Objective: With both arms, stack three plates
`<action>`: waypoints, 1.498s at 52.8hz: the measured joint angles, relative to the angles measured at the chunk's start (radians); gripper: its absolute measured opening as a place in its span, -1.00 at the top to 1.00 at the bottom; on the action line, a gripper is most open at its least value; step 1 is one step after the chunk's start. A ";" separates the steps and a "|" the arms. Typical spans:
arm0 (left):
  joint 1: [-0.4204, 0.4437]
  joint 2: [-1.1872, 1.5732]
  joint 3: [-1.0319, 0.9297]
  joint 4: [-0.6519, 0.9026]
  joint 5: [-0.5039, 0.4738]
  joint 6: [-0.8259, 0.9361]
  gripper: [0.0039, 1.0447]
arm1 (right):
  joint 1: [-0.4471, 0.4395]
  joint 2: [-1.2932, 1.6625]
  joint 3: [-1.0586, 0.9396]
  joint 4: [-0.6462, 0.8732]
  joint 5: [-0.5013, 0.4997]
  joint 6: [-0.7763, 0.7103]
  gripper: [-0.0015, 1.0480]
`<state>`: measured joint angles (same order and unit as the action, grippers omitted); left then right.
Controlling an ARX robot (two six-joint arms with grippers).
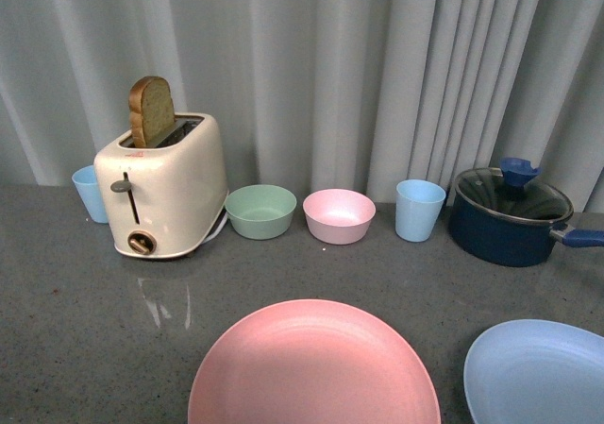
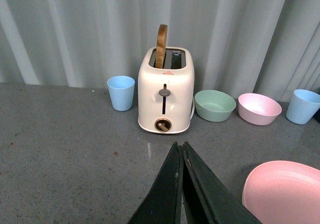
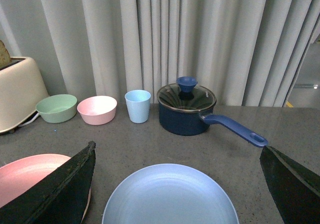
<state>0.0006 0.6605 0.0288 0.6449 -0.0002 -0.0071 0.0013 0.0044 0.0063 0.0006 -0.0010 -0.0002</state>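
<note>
Two plates in view: round matte pink plate (image 1: 313, 363) at the grey speckled table's (image 1: 75, 330) near edge, middle; round matte light blue plate (image 1: 538, 372) beside it toward the near right corner, apart.
Third plate: not in any view.
Left jaws: clenched together, empty, beside the pink plate.
Right jaws: spread wide, empty, aimed at the light blue plate.
Progress: nothing stacked yet; every lift remains.
</note>
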 joint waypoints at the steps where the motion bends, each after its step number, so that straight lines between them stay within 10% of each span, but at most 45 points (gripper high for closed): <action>1: 0.000 -0.007 0.000 -0.006 0.000 0.000 0.94 | 0.000 0.000 0.000 0.000 0.000 0.000 -0.86; 74: -0.001 -0.657 -0.001 -0.644 0.000 0.000 0.94 | 0.000 0.000 0.000 0.000 0.000 0.000 -0.86; 79: -0.001 -0.657 -0.001 -0.644 0.000 0.000 0.68 | 0.000 0.000 0.000 0.000 0.000 0.000 -0.86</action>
<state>-0.0002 0.0040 0.0280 0.0006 -0.0002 -0.0071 0.0013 0.0044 0.0063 0.0006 -0.0013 -0.0002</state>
